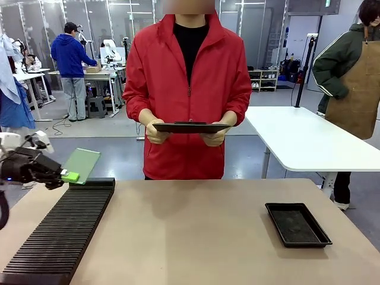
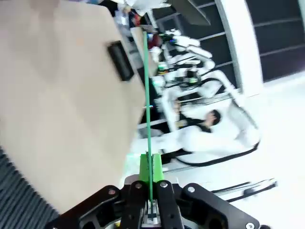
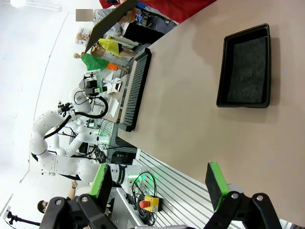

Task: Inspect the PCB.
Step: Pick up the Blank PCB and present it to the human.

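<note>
Green PCB (image 1: pixel 82 164) sits clamped edge-on between the left jaws, while right jaws stand apart

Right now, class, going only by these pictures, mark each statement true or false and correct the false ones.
1. The left gripper grips the green board. True.
2. The green board lies in the black tray. False: the tray is empty, and the board is held in the air at the table's left side.
3. The right gripper is open, with nothing between its fingers. True.
4. Someone holds a clipboard with one hand. False: the person holds the clipboard with both hands.
</note>
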